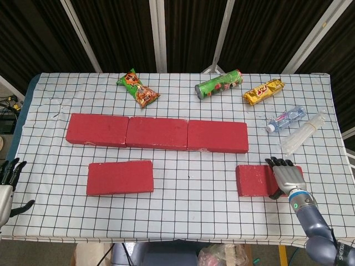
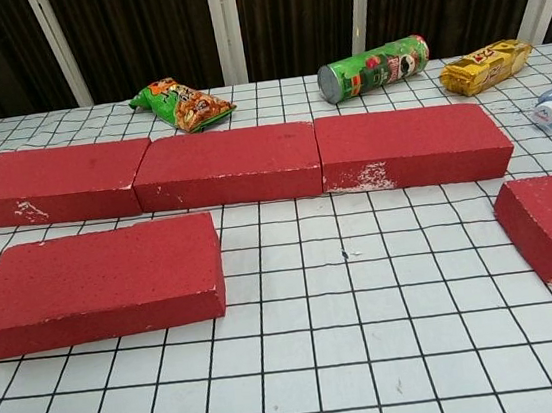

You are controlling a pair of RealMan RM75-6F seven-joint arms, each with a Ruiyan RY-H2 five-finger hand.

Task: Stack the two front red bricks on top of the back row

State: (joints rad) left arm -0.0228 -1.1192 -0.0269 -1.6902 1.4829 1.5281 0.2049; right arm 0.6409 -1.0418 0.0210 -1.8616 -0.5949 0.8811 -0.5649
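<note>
Green snack bag, green chip can on its side, yellow packet, water bottle, checked tablecloth

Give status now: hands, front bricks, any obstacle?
Right hand on front right brick, grip unclear. Left hand idle, open. Front left brick untouched. Back row top clear.

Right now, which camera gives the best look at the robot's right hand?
The head view. It shows the whole right hand lying over the right end of the front right brick, with the forearm behind it. The chest view catches only a dark sliver at its right edge, so the hand is practically out of frame there.
</note>
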